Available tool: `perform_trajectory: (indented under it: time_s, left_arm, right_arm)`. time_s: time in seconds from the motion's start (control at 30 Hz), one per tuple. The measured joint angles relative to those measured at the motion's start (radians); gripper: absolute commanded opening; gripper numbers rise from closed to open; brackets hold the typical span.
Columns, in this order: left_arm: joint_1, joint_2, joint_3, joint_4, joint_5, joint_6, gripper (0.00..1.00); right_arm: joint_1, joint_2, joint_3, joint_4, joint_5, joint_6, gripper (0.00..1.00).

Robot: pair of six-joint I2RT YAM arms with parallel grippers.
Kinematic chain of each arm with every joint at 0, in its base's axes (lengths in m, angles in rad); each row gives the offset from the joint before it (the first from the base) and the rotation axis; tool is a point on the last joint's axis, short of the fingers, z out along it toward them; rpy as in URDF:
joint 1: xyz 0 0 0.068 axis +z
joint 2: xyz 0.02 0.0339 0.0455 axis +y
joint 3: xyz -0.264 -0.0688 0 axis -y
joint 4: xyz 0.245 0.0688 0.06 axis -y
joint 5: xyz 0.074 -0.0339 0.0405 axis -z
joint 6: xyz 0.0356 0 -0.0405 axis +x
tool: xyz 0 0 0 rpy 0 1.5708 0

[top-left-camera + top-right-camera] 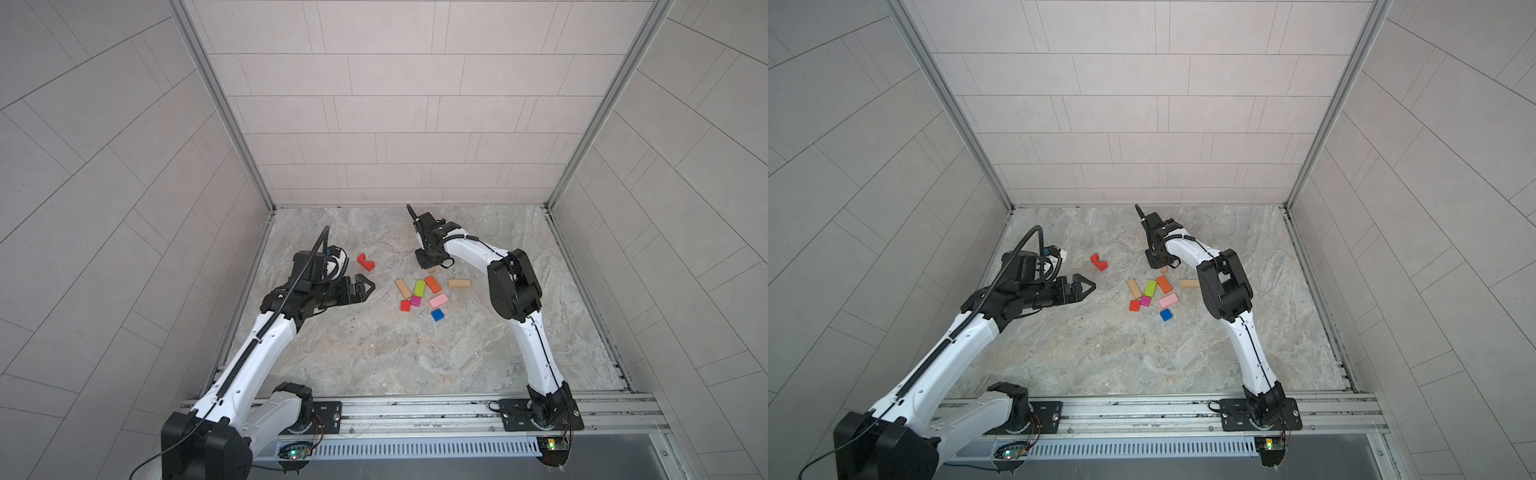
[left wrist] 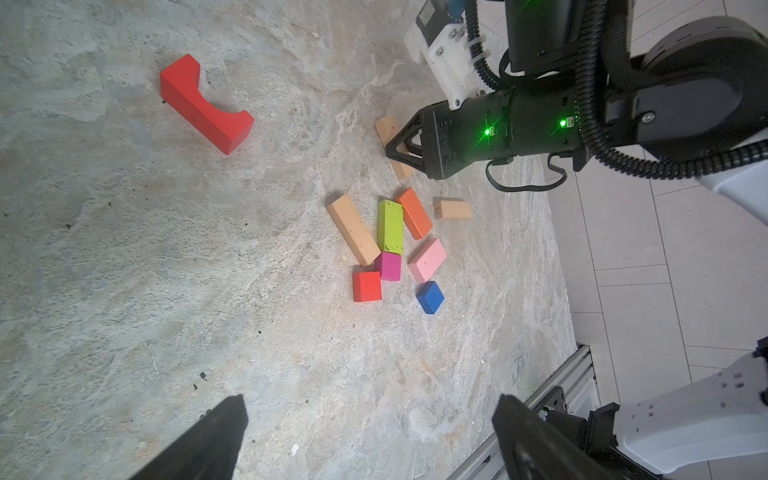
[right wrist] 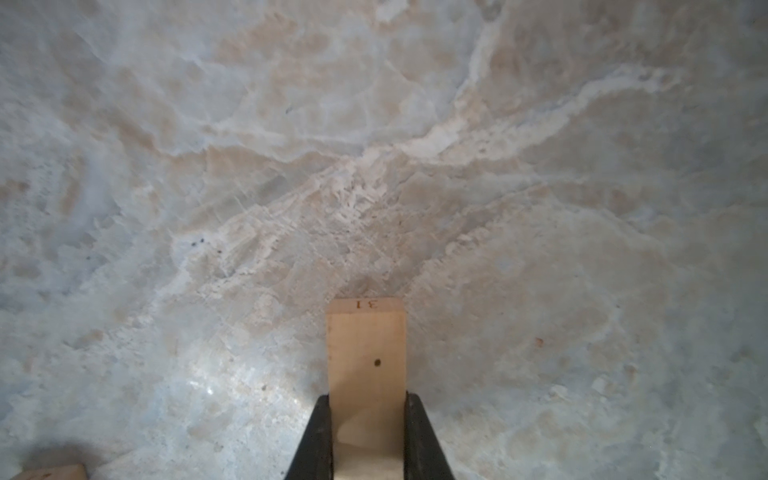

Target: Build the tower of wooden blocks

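Observation:
The wood blocks lie loose and flat on the marble table, with no tower standing. A tan bar (image 1: 403,288), lime oblong (image 1: 419,287), orange oblong (image 1: 433,284), second tan bar (image 1: 459,283), pink oblong (image 1: 439,300), magenta cube (image 1: 415,301), red cube (image 1: 405,306) and blue cube (image 1: 437,315) cluster mid-table. The red notched piece (image 1: 365,262) sits apart to the left. My right gripper (image 3: 368,415) is shut on a third tan bar (image 3: 365,345), low over the table just behind the cluster. My left gripper (image 2: 370,403) hovers open and empty, left of the cluster.
Tiled walls close in the table on three sides. An aluminium rail (image 1: 415,409) carrying both arm bases runs along the front edge. A corner of another tan block (image 3: 54,473) shows in the right wrist view.

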Motion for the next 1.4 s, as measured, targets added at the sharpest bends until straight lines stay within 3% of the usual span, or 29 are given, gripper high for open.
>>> perform_trajectory:
  time_s: [0.07,0.43,0.87,1.17,1.4]
  left_arm:
    - [0.0,0.0,-0.001,0.0,0.0,0.0,1.0]
    - [0.0,0.0,-0.004,0.0,0.0,0.0,1.0]
    - [0.0,-0.002,-0.004,0.0,0.006,0.0,1.0]
    - [0.0,-0.018,-0.005,0.0,0.007,0.0,1.0]
    - [0.0,-0.018,-0.005,0.001,0.008,0.0,1.0]
  right_arm:
    - [-0.003,-0.022,-0.027,0.001,0.001,0.026,0.0]
    - [-0.004,-0.373,-0.288,0.023,0.056,0.201,0.0]
    - [-0.001,-0.809,-0.892,0.153,0.148,0.605,0.0]
    - [0.045,-0.855,-1.094,0.246,0.242,0.87,0.0]
    - [0.048,-0.82,-1.146,0.333,0.232,0.969,0.03]
